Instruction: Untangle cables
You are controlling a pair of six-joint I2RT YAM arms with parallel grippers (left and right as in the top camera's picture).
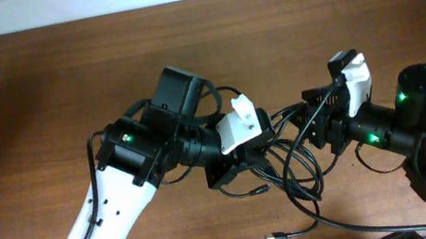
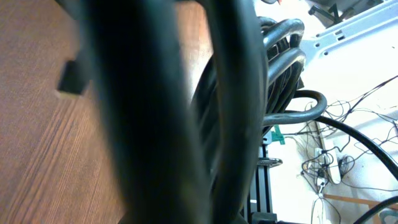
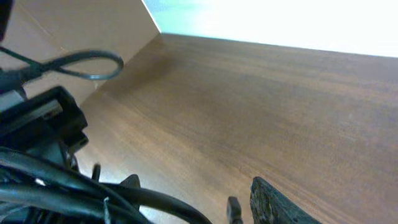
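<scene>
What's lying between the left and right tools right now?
A tangle of looped black cables fills that gap, held up above the wooden table; the overhead view shows it.

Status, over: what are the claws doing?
Left gripper shut on cables. Right gripper by them, jaws part open. Cables looped between both. Nothing else in the way.

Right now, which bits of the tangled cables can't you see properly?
Left wrist view: blurred cables against the lens hide the left end effector's fingers.
Overhead: the left wrist covers part of the tangle.
Overhead: one cable trails toward the bottom edge, end unseen.
Overhead: the loose plug is too small to identify.
</scene>
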